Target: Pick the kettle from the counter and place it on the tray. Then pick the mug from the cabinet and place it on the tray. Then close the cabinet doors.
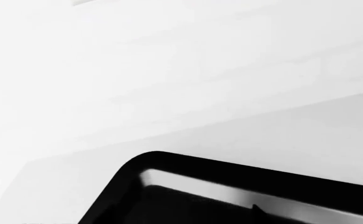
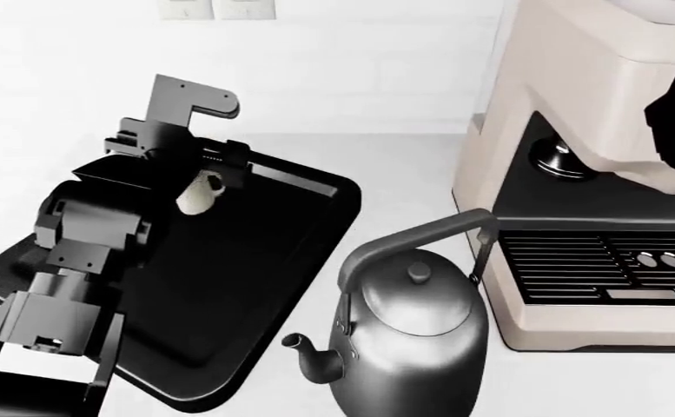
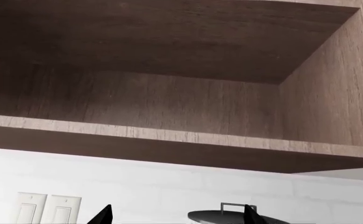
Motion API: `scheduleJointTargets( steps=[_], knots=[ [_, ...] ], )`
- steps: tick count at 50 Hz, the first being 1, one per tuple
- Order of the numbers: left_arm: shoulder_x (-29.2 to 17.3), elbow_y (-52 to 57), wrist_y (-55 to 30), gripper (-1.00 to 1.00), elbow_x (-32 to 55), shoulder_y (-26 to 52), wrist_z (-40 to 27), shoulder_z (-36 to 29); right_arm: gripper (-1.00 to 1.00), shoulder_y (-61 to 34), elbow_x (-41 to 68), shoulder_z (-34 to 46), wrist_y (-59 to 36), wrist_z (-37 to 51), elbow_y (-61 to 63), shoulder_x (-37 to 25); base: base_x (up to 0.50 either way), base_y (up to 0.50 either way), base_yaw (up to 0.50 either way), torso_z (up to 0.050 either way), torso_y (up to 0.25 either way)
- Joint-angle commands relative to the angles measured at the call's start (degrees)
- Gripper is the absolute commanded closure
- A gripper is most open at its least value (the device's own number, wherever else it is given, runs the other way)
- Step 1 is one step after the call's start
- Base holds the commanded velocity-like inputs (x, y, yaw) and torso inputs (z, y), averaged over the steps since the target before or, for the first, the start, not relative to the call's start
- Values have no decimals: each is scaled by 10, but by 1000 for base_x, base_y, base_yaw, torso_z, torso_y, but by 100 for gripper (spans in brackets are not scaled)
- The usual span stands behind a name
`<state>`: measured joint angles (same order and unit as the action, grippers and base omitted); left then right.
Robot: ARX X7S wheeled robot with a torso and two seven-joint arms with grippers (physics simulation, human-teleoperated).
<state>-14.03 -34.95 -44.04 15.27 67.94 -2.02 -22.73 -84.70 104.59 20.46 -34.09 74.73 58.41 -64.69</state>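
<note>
On the broad, smooth white desk [image 2: 406, 165], beside the cream espresso machine [image 2: 511, 174], we judge the mug step to be in hand while the kettle step looks undone. The brown wooden cabinet [image 3: 168, 107] stands open with its shelf bare in the right wrist view, where the right end effector [image 3: 176, 215] faces it with fingertips spread wide and holding nothing. The large black square tray [image 2: 256, 269] with its low raised rim lies at the desk's left, one rounded corner filling the left wrist view. The rounded silver-grey metal kettle [image 2: 413, 347] with the tall arched handle stands on the desk just beside the tray's right edge, not on it, spout towards the tray. The left end effector [image 2: 204, 165] hovers over the tray's far part, and the small white cylindrical mug [image 2: 198, 195] sits right at its fingers. We cannot tell whether it is pinched or already let go, nor whether it touches the tray floor. To do this well, we would lower the mug upright well inside the rim and free it only once it rests flat. The tray's near and right parts offer open room. We would lift straight up to clear the rim, keeping away from the kettle's handle.
</note>
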Motion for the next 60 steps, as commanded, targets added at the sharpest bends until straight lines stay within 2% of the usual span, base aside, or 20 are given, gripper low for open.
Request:
scheduleJointTargets(
  steps=[1,10,17,19,21,23,26,31,39,43,51,60],
  knots=[
    [-1,-8,5,-100,2,1,-5,4,-100,11,-3,-6,1,-1,2,-1,0,0,0,0,0],
    [-5,7,4,-100,11,10,-7,16,-100,24,-10,-11,2,-3,3,0,0,0,0,0,0],
    [-25,143,-45,-100,62,34,-9,72,-100,32,-11,-17,3,-5,4,-1,0,0,0,0,0],
    [-33,197,-76,-100,81,43,-13,86,-100,34,-11,-18,3,-5,5,-1,0,0,0,0,0],
    [-71,369,-238,-100,186,24,-13,130,-100,43,-11,-24,9,-7,8,-6,0,0,0,0,0],
    [-80,532,-317,-100,245,25,-18,168,-100,49,-11,-28,11,-8,10,-8,0,0,0,0,0],
    [-87,608,-386,-100,301,20,-24,211,-100,52,-6,-34,9,-5,14,-6,0,0,0,0,3],
    [-98,675,-455,-100,373,6,-38,268,-100,57,4,-53,-3,-1,15,1,0,0,0,0,0],
    [-169,713,-449,-100,703,-27,-183,331,-100,75,10,-82,-27,5,14,18,0,0,0,0,0],
    [-202,759,-427,-100,778,-65,-177,362,-100,75,18,-92,-37,9,14,25,0,0,0,0,0],
    [-274,806,-353,-100,952,-106,-239,380,-100,65,39,-103,-55,23,14,39,0,0,0,0,0],
    [-313,851,-321,-100,1039,-146,-227,419,-100,89,47,-143,-76,23,11,54,0,0,0,0,0]
  ],
)
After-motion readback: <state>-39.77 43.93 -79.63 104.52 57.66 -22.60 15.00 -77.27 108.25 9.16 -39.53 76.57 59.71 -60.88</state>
